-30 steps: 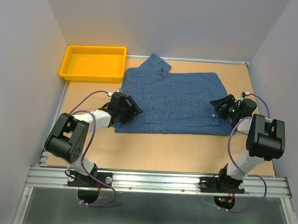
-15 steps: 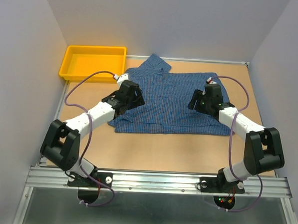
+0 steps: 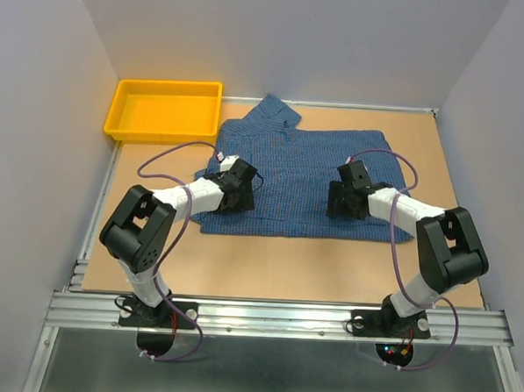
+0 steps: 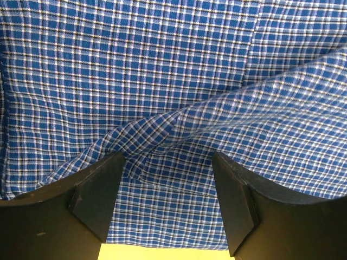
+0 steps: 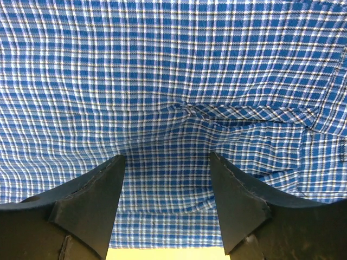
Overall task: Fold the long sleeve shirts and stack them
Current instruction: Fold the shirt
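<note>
One long sleeve shirt, blue with a fine check, lies folded into a rough rectangle on the table, a sleeve sticking out at the far end. My left gripper hovers low over its near left part and my right gripper over its near right part. In the left wrist view the shirt fills the frame, and the left gripper is open astride a diagonal crease, with the hem just behind the jaws. In the right wrist view the right gripper is open over rippled cloth near the hem. Neither gripper holds anything.
A yellow bin stands at the back left, touching the shirt's far left corner. The brown table shows bare board in front of the shirt. Grey walls close in on the left, right and back.
The right arm swung from the shirt's right edge inward over the cloth, then drew back toward its near hem; the left arm stayed nearly in place. The shirt itself has barely shifted.
</note>
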### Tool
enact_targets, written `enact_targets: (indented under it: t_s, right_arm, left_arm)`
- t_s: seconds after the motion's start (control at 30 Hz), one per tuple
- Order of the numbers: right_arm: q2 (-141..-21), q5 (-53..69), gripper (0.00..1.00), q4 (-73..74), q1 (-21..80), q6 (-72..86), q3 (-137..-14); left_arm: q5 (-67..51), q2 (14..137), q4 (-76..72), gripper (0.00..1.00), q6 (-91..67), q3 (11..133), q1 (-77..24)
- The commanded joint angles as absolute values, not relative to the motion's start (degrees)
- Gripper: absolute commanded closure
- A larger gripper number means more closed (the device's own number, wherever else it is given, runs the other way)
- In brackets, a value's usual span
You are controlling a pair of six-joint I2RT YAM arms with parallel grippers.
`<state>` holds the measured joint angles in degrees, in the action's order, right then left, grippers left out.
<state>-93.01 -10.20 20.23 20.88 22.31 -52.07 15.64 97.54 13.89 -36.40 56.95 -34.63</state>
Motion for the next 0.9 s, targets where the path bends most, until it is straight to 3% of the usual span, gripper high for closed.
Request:
enact_targets:
  t_s: [0.0, 0.43, 0.6, 0.73, 0.87]
  right_arm:
    - [-89.3, -7.06, 0.3, 29.52, 21.97, 23.82, -48.43]
    - [-76.92, 4.48, 0.28, 45.61, 35.05, 40.32, -39.91]
    - [-72.43, 7.29, 0.28, 49.04, 38.23, 43.42, -38.85]
    - [-69.79, 6.08, 0.27, 52.64, 38.23, 40.97, -42.96]
    - [-72.15, -5.6, 0.27, 57.56, 36.66, 35.96, -56.57]
  left_arm:
    - [15.3, 95.89, 22.05, 0.21, -36.04, 54.41, -34.45]
    - [3.34, 79.03, 31.54, 0.21, -38.75, 39.12, -35.06]
    - [2.81, 71.12, 36.02, 0.21, -41.04, 39.55, -36.03]
    - [3.6, 67.51, 39.02, 0.2, -40.17, 41.65, -35.86]
    - [5.71, 68.46, 39.91, 0.19, -35.01, 52.34, -31.92]
